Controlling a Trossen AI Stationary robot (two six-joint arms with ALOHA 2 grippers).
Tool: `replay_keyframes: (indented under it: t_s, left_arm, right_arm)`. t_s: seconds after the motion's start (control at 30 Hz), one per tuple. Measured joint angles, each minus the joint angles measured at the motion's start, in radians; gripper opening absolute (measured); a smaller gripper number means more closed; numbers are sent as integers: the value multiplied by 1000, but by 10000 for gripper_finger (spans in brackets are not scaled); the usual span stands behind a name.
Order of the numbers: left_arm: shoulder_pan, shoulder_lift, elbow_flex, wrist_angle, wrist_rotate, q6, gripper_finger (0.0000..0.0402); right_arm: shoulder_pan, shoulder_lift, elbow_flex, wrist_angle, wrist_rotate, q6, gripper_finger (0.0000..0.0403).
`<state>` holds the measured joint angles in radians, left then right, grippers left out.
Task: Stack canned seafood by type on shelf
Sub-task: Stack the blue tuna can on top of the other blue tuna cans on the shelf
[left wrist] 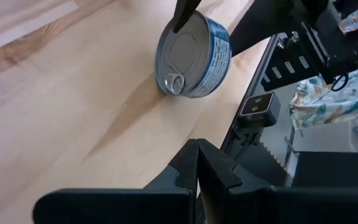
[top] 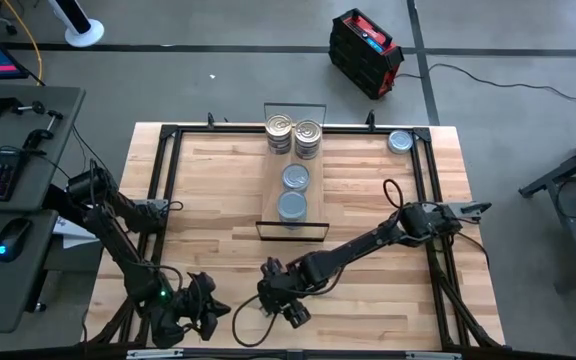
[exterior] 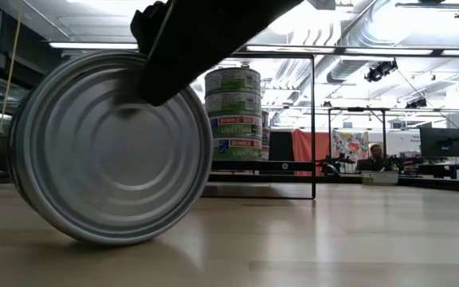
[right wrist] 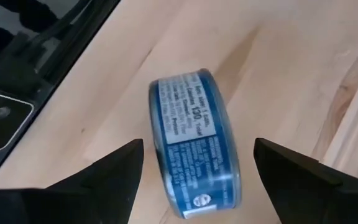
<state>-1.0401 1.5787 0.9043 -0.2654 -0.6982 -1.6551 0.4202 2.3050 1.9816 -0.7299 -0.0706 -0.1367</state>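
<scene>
Right wrist view shows my right pincer spread wide, its two dark fingers standing on either side of a blue-labelled tin that is up on its edge on the table, with clear gaps between the fingers and the tin's sides. In the high view this pincer sits near the front edge of the table, about the middle of it, at the end of my arm reaching in from the right. The low view has the same tin close up, its ribbed silver bottom facing the camera, tilted on its rim.

My left pincer is pinched fully together with nothing in it, waiting at the front left of the table, just beside the tin, whose ring-pull lid faces it.

The shelf lies across the middle back of the table. At its far end stand two stacks of tins side by side; nearer on the plank lie two blue-grey-topped tins in a row. One more tin sits alone near the back right corner of the table.
</scene>
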Motion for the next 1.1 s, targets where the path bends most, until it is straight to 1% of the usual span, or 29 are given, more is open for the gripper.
replay_keyframes:
  t_s: [0.1,0.17,0.27,0.33,0.4,0.43,0.5,0.57,0.7,0.77,0.83,0.93,1.0,1.1]
  left_arm:
    - [6,0,0,-2,1,18,0]
    - [10,0,0,-3,1,29,0]
    - [20,0,0,-3,1,37,0]
    - [28,0,0,-4,8,40,0]
    - [40,-1,0,-8,36,72,0]
    - [48,-2,0,-8,57,94,0]
    - [64,-17,0,-30,103,141,0]
    - [81,-45,0,-59,126,192,0]
    - [111,-127,0,-151,119,319,0]
    - [129,-175,0,-197,94,386,0]
    - [146,-216,0,-228,67,457,0]
    - [177,-271,0,-246,62,556,0]
    - [189,-304,0,-255,63,605,0]
    - [199,-341,0,-257,66,667,0]
  right_arm:
    - [3,5,0,16,24,6,285]
    - [5,8,0,10,50,5,265]
    - [6,9,0,12,64,5,213]
    - [6,8,0,12,63,9,169]
    - [8,8,0,12,49,39,126]
    - [9,8,0,9,36,63,116]
    - [13,5,9,-24,16,118,116]
    - [22,-9,22,-115,-11,168,116]
    - [54,-79,25,-320,-12,241,116]
    - [75,-126,-2,-412,-13,280,116]
    - [103,-180,-68,-453,-17,335,116]
    - [150,-300,-246,-449,-23,477,116]
    - [183,-413,-392,-415,-36,616,116]
    - [230,-581,-612,-379,-35,874,116]
